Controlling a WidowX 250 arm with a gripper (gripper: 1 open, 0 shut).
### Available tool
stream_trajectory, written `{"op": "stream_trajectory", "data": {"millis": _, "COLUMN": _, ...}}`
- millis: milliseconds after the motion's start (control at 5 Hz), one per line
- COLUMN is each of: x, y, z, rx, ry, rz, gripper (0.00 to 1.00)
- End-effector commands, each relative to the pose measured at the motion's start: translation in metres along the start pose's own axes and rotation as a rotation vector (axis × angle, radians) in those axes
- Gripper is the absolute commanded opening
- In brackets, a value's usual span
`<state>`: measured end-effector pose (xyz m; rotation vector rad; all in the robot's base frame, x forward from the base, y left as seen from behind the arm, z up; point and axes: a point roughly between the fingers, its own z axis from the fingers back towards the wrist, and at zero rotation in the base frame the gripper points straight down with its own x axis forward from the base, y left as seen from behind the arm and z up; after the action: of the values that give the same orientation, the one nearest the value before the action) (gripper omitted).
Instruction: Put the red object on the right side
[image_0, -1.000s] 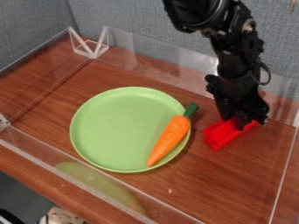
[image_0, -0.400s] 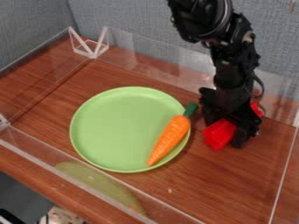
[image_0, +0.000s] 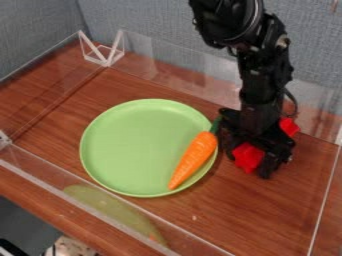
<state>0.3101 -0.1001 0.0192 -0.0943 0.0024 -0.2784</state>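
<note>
Wooden table (image_0: 80, 95): red object (image_0: 250, 155) between spread claw (image_0: 257, 152) fingers.

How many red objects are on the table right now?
1. The red object lies on the wooden table, right of the green plate, beneath the open gripper, which partly hides it.

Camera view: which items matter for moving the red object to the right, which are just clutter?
Job:
- red object, on the table right of the plate
- end effector, open, straddling it

Lying about:
- green plate
- carrot on the plate
- clear stand, far corner
</note>
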Motion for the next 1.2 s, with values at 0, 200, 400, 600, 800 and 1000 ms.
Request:
{"op": "stream_trajectory", "data": {"millis": 0, "x": -0.002, "y": 0.014, "z": 0.003, "rx": -0.006, "ry": 0.027, "rz": 0.017, "gripper": 0.0}}
{"op": "stream_trajectory", "data": {"millis": 200, "x": -0.006, "y": 0.0, "z": 0.019, "rx": 0.022, "ry": 0.035, "rz": 0.064, "gripper": 0.0}}
{"op": "stream_trajectory", "data": {"millis": 400, "x": -0.009, "y": -0.017, "z": 0.029, "rx": 0.037, "ry": 0.029, "rz": 0.114, "gripper": 0.0}}
{"op": "stream_trajectory", "data": {"millis": 600, "x": -0.007, "y": -0.037, "z": 0.044, "rx": 0.052, "ry": 0.014, "rz": 0.175, "gripper": 0.0}}
{"op": "stream_trajectory", "data": {"millis": 800, "x": -0.006, "y": -0.053, "z": 0.051, "rx": 0.048, "ry": -0.003, "rz": 0.228, "gripper": 0.0}}
{"op": "stream_trajectory", "data": {"millis": 1000, "x": -0.006, "y": -0.059, "z": 0.04, "rx": 0.034, "ry": -0.012, "rz": 0.25, "gripper": 1.0}}
